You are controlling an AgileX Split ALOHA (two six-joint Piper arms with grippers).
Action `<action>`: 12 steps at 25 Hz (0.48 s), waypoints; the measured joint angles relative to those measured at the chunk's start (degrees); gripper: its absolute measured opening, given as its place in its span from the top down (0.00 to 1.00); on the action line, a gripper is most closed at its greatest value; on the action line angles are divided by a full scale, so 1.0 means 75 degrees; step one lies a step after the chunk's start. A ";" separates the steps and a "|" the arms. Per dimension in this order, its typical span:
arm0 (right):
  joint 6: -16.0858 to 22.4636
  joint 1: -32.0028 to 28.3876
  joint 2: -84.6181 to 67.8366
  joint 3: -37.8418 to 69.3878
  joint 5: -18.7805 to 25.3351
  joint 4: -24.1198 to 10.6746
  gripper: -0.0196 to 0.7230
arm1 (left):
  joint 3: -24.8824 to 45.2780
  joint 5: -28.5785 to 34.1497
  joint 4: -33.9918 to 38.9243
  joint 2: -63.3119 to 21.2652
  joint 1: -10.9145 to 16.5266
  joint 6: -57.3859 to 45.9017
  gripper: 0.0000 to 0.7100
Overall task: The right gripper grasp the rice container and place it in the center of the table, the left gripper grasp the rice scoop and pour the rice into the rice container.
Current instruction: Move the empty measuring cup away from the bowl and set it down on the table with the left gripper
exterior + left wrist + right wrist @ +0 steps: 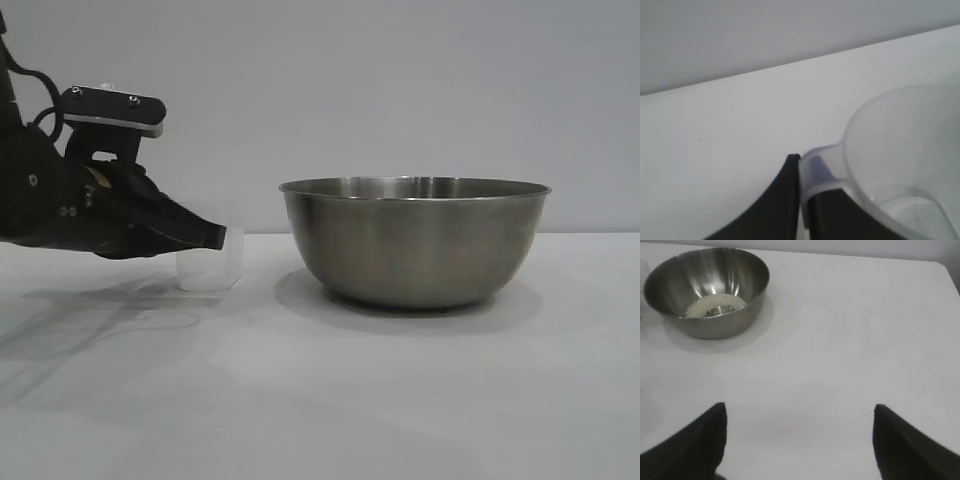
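Observation:
The steel rice container point(415, 240) stands on the white table point(320, 400), right of centre. In the right wrist view the rice container point(735, 290) holds a heap of off-white rice point(715, 305). The translucent rice scoop point(212, 262) stands upright on the table to the left of the container. My left gripper point(222, 236) is shut on the scoop's handle point(820, 167); the scoop point(900, 150) looks empty inside. My right gripper point(800, 412) is open and empty, hovering above bare table well away from the container; it is out of the exterior view.
The table's far right corner point(942, 267) shows in the right wrist view. A grey wall stands behind the table.

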 joint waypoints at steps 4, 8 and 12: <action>0.0000 0.0000 0.0000 0.0000 0.0000 0.0000 0.24 | 0.0000 0.0000 0.0000 0.0000 0.0000 -0.0161 0.54; 0.0000 0.0000 0.0000 0.0000 0.0000 0.0000 0.24 | 0.0000 0.0000 0.0000 0.0000 0.0000 -0.0178 0.36; 0.0000 0.0000 0.0000 0.0000 0.0000 0.0000 0.24 | 0.0000 0.0000 -0.0014 0.0000 0.0000 -0.0191 0.32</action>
